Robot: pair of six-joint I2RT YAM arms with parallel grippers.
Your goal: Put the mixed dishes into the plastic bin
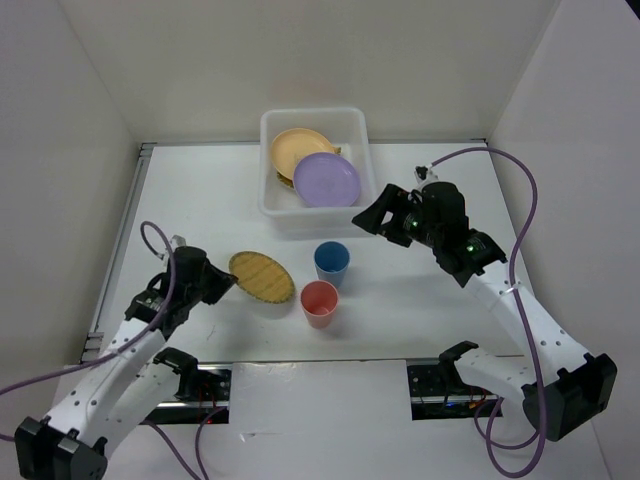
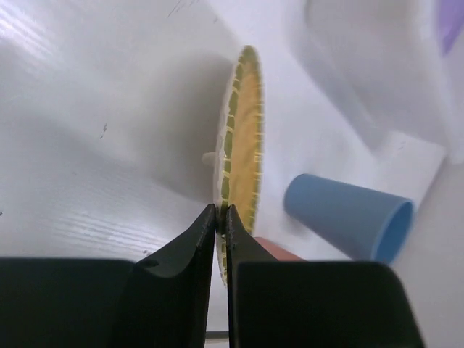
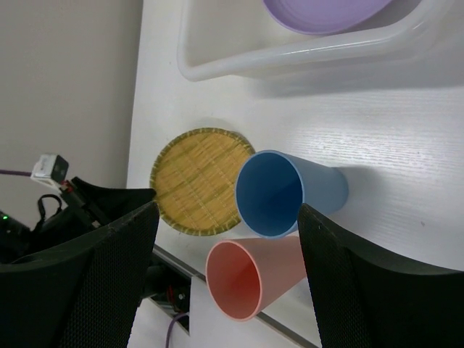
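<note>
Lavender plate and pale orange plate already sit in the plastic bin, seen from overhead; woven plate, blue cup and red cup wait before the bin. Left wrist: left jaws pinch that woven plate's rim. Right wrist: right jaws gape empty, just outside the bin.

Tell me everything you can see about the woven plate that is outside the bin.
The woven plate is round, thin and shallow, of straw-yellow wickerwork with a darker olive band at its rim. It sits outside the plastic bin, left of the blue cup and red cup, touching neither. The left end effector pinches the rim nearest that arm. It looks tilted; whether it rests on the table is unclear.
</note>
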